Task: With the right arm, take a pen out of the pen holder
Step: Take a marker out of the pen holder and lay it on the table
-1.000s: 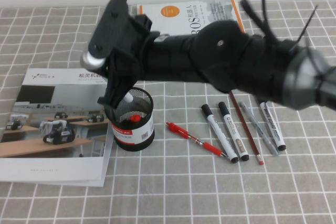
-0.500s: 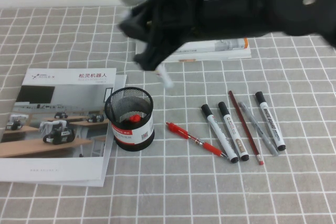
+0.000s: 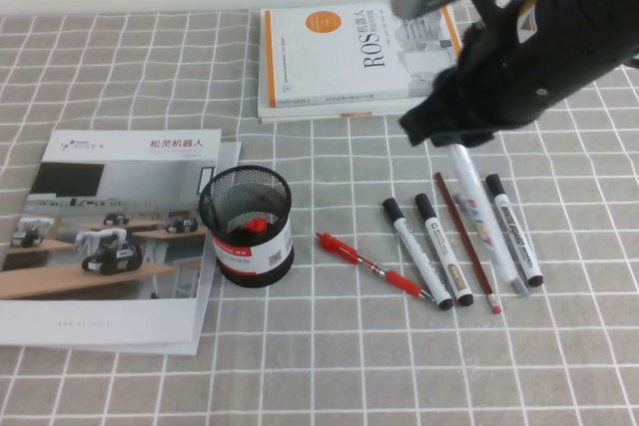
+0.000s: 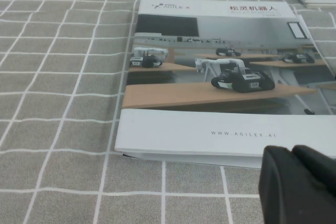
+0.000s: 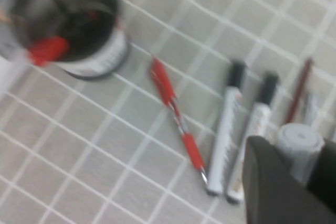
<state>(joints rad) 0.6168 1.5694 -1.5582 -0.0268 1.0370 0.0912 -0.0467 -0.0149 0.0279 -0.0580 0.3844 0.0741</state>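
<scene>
A black mesh pen holder stands mid-table with a red-capped pen left inside; the right wrist view shows the holder too. My right gripper hangs to the holder's right, shut on a white marker that points down over the pens lying on the table. From the right wrist, the marker's end sits between the dark fingers. My left gripper is low over the cloth at the near edge of the brochure, its fingers pressed together on nothing.
On the checked cloth lie a red pen, two black-capped markers, a dark red pencil, a grey pen and another marker. A book lies at the back, the brochure left of the holder.
The right arm has lifted the white marker out of the holder and carried it rightwards, from above the holder to over the row of pens.
</scene>
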